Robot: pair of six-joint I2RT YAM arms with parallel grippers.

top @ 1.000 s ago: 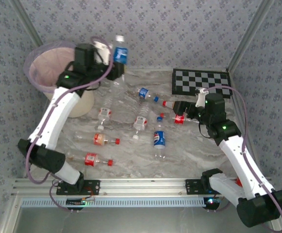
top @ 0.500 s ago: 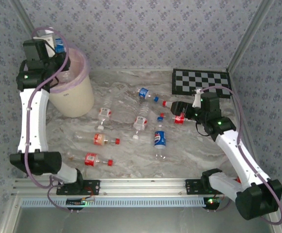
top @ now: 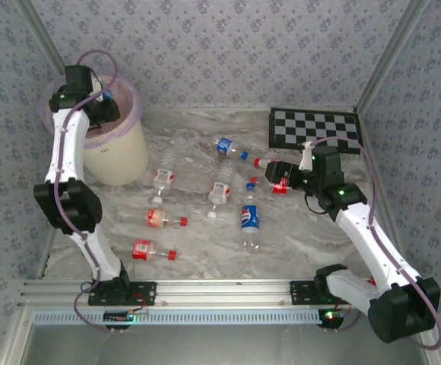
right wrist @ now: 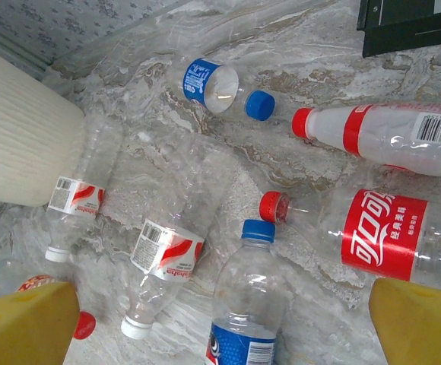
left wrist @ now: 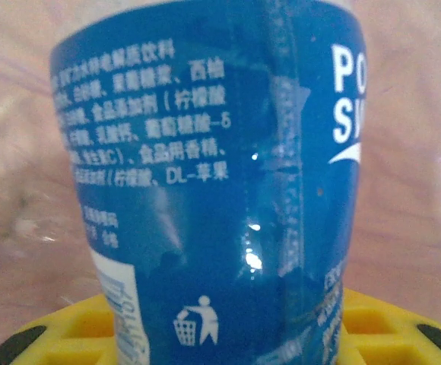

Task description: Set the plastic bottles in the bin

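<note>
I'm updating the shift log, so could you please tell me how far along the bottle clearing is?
Done: nothing I can confirm, since the inside of the bin is hidden. In hand: the left pincer holds a blue-labelled bottle over the pink liner; the right pincer hovers open near a red-labelled bottle. Left: about eight bottles lie on the table, including the Pepsi one.

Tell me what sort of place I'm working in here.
Probably a staged robot test cell, not a home: patterned walls on aluminium posts, a calibration-style checkerboard, and plastic bottles strewn over a marble-look table beside the bin.
</note>
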